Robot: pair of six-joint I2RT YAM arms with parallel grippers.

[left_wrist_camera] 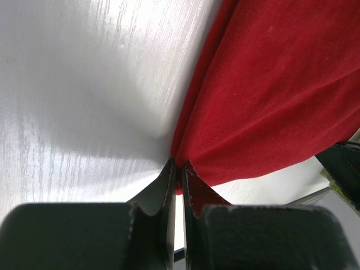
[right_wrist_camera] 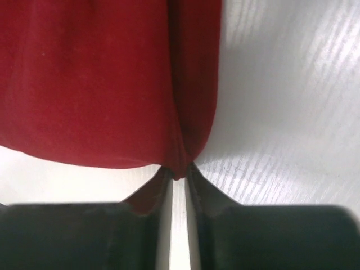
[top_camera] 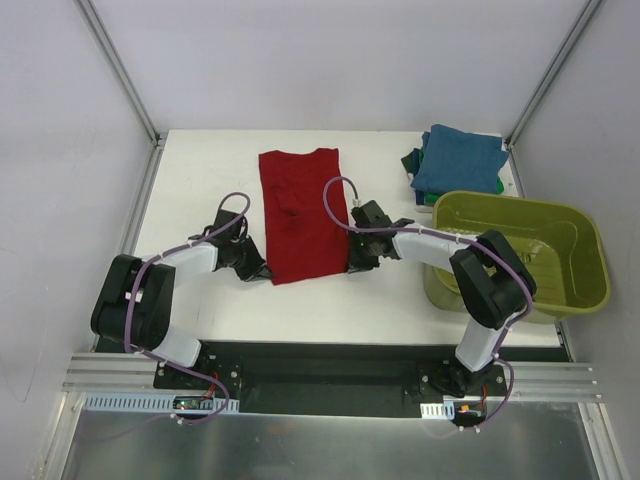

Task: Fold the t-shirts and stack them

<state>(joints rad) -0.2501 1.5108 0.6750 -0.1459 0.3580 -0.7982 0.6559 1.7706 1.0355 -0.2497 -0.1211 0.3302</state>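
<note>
A dark red t-shirt [top_camera: 298, 212] lies as a long folded strip on the white table [top_camera: 200, 180]. My left gripper [top_camera: 262, 270] is at the strip's near left corner, shut on the red cloth [left_wrist_camera: 264, 95], with a pinch of it between the fingertips [left_wrist_camera: 170, 171]. At the near right corner my right gripper [top_camera: 352, 262] is also shut on the red t-shirt [right_wrist_camera: 101, 84], the hem bunched between its fingertips [right_wrist_camera: 194, 171]. Folded teal-blue and green t-shirts [top_camera: 455, 160] are stacked at the back right.
An olive-green plastic basket [top_camera: 520, 252] stands at the right, just beside the right arm. The metal frame posts [top_camera: 120, 70] rise at the back corners.
</note>
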